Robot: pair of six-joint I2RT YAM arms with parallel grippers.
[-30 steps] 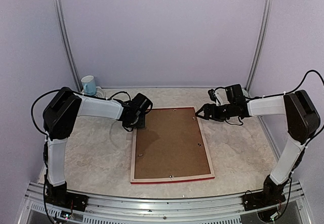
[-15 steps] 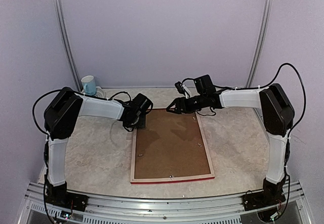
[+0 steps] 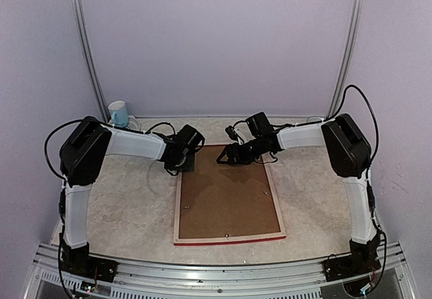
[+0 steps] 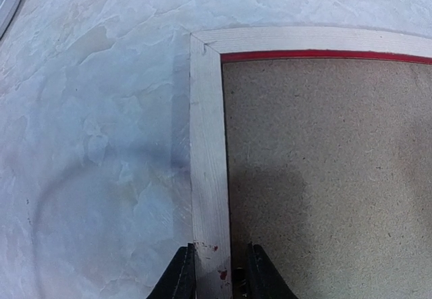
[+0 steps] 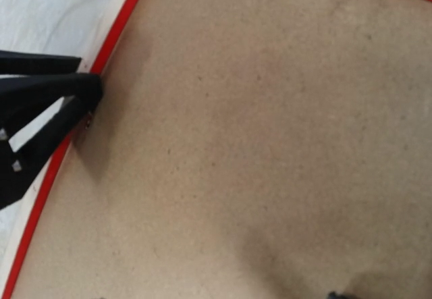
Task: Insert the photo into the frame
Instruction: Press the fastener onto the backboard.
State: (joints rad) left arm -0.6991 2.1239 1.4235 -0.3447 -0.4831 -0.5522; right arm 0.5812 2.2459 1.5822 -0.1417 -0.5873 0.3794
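The frame [image 3: 229,239] lies face down in the middle of the table [image 3: 121,198], a bit nearer the near edge. The brown backing board [image 3: 226,198] fills it. You cannot see the photo anywhere; it may be under the board.

Your left gripper [image 4: 219,280] sits by the frame's far left corner, with one finger on each side of the pale wood rail. You cannot tell if it is squeezing the rail or only sitting around it. Your right gripper [image 3: 226,156] hangs low over the far edge of the board. It is partly open.

The job now looks like working on the board at that far edge, either lifting it or pressing it flat. Hold the frame steady with the left side so it does not slide. Bring the right fingertips down slowly, onto the board and not the red rim. The blue mug [image 3: 118,113] in the far left corner is well out of your way.
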